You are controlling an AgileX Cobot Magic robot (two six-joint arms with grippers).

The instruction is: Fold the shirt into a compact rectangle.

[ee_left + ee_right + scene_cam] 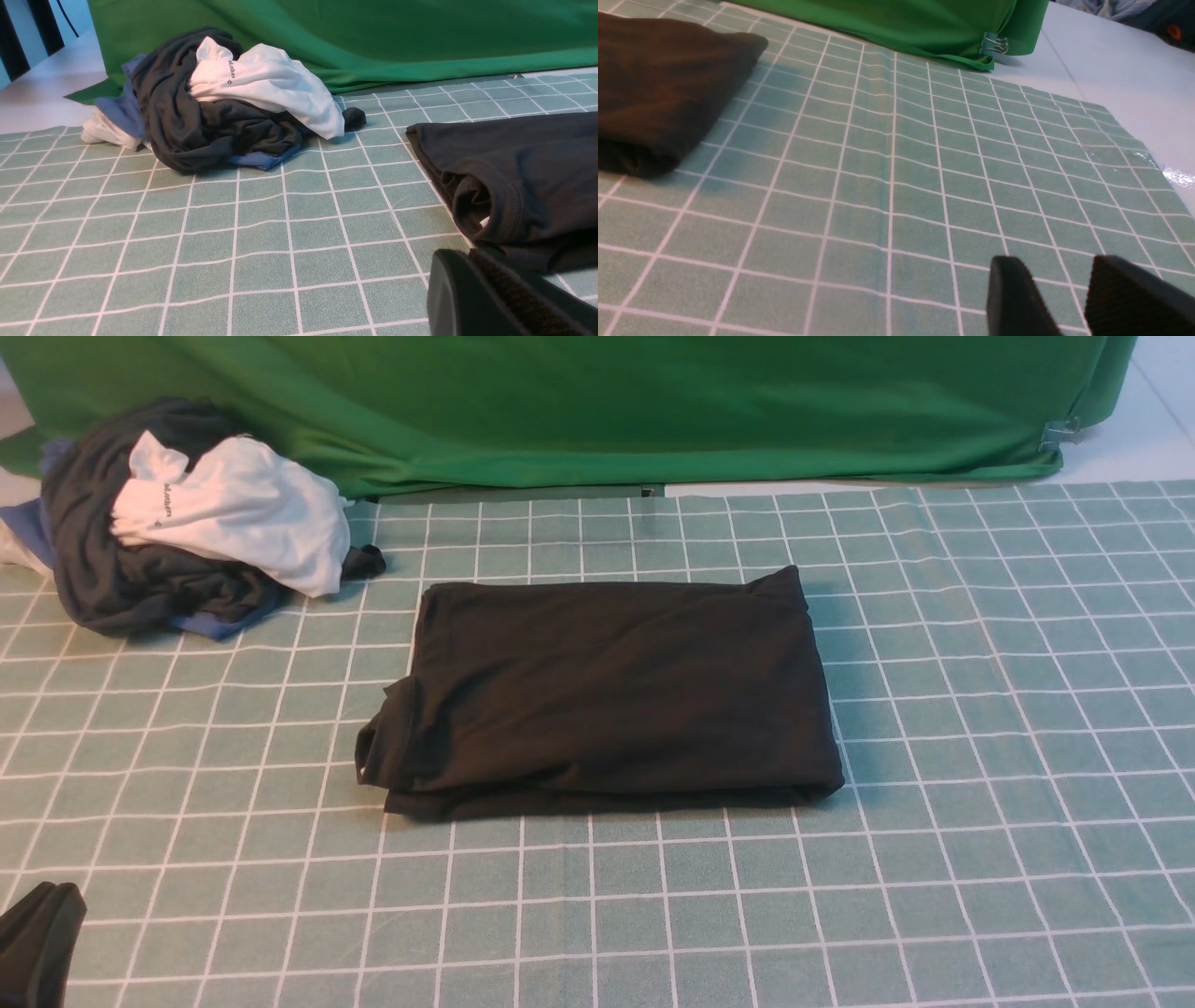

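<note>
Shirt (pixel 607 691) — folded rectangle, frame centre, on the table (pixel 980 756); left claw (pixel 472 289) closed, right claw (pixel 1064 294) apart — both empty.

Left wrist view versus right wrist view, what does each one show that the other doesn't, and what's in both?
Only the left wrist view shows the bundle of dark grey, white and blue garments, the shirt's rolled collar end, and the shut left pincer.

Only the right wrist view shows the metal binder clip on the green cloth's edge, the bare white tabletop, and the right pincer, its jaws apart and empty.

Both show the folded black shirt, the checked tablecloth and the green cloth.
</note>
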